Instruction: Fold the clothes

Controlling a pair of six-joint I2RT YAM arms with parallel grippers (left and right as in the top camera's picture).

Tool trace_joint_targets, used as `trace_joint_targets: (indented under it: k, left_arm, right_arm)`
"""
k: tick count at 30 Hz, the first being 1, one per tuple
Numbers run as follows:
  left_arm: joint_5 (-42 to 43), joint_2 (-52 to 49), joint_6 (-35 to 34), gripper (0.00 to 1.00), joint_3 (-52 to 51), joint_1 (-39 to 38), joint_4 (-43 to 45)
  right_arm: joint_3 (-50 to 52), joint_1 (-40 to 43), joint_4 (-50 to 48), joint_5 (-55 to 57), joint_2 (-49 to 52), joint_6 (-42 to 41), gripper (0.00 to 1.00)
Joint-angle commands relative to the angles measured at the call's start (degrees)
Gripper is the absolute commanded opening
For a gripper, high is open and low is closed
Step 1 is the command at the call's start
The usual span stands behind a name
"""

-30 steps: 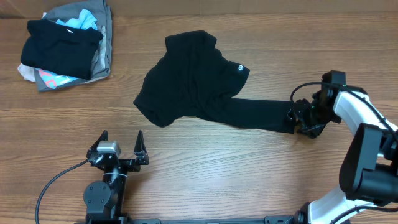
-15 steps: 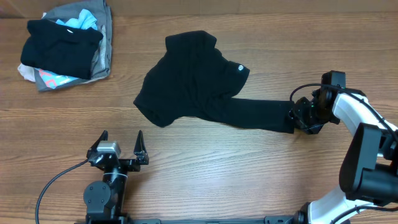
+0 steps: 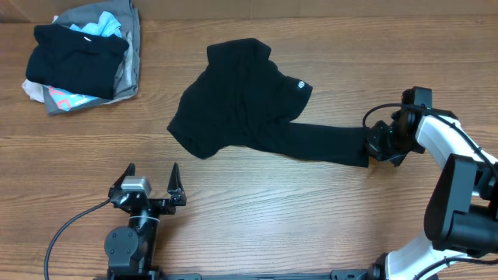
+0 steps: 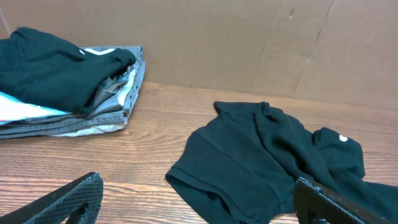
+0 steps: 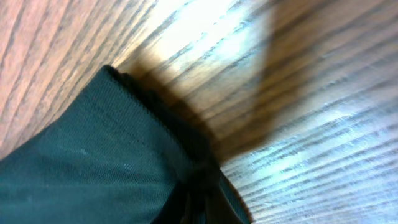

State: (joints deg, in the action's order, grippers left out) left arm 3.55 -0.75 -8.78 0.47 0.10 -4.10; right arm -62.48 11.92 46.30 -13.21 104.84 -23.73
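Shirt [image 3: 249, 97] is lying crumpled mid tabletop [image 3: 272, 225], its bulk bunching in the centre and a white logo [image 3: 299, 85] showing at its upper right edge. A heap [image 3: 82, 58] of black, grey, light-blue and pink garments is sitting at the far left corner, well apart from the shirt and from both arms. In the left wrist view the heap [image 4: 62, 81] is stacking up at left against a cardboard wall [image 4: 249, 43], and the shirt [image 4: 261, 162] is lying ahead and to the right with the logo [image 4: 342, 139] facing up. A cable [image 3: 74, 225] is looping off the left arm along the near edge.

Left fingers [image 3: 174, 180] are standing spread as wide as they go, gripping nothing, at the near edge left of centre. They are pointing toward the shirt but are well apart from it. Their tips [image 4: 68, 199] are framing the bottom corners of the wrist view.

A long strip of the shirt is stretching flat out to the right and ending at the right fingers [image 3: 380, 148]. Those are clamping fully closed on the strip's end, low at the wood. In the right wrist view the shirt [image 5: 81, 168] hem is gathering into the pinch at the bottom edge. The fingers themselves are too dark and blurred to make out there.
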Motion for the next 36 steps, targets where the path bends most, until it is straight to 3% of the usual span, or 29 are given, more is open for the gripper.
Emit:
trace_joint_targets:
  k: [1, 14, 22, 28, 29, 30, 31, 32, 35, 36]
  left_arm:
    - [-0.6, 0.5, 1.1, 1.0, -0.2, 0.4, -0.1]
    - [-0.6, 0.5, 1.1, 1.0, -0.2, 0.4, -0.1]
    - [-0.6, 0.5, 1.1, 1.0, -0.2, 0.4, -0.1]
    - [-0.6, 0.5, 1.1, 1.0, -0.2, 0.4, -0.1]
    - [-0.6, 0.5, 1.1, 1.0, -0.2, 0.4, -0.1]
    - [-0.6, 0.5, 1.1, 1.0, -0.2, 0.4, -0.1]
    - [-0.6, 0.5, 1.1, 1.0, -0.2, 0.4, -0.1]
    - [-0.6, 0.5, 1.1, 1.0, -0.2, 0.4, -0.1]
    - [-0.6, 0.5, 1.1, 1.0, -0.2, 0.4, -0.1]
    - [-0.6, 0.5, 1.1, 1.0, -0.2, 0.4, -0.1]
  right_arm:
    - [-3.8, 0.0, 2.7, 2.6, 0.2, 0.2, 0.04]
    - [-23.4, 0.0, 13.0, 2.6, -0.3, -0.3, 0.05]
    - [-24.5, 0.2, -1.0, 3.9, 0.4, -3.5, 0.04]
    - [-24.4, 0.8, -11.7, 14.7, 3.1, -9.4, 0.04]
    - [-24.4, 1.3, -13.2, 14.3, 3.7, -9.4, 0.08]
    - [-24.4, 1.6, -13.9, 13.6, 4.1, -9.3, 0.18]
    - [-24.5, 2.0, -14.2, 12.9, 4.6, -9.3, 0.5]
    - [-24.5, 2.2, -14.1, 12.7, 4.9, -8.8, 0.75]
    - [-24.5, 3.0, -12.0, 13.8, 5.4, -5.7, 1.0]
    - [-24.7, 3.4, -10.3, 14.7, 5.3, -5.6, 1.0]
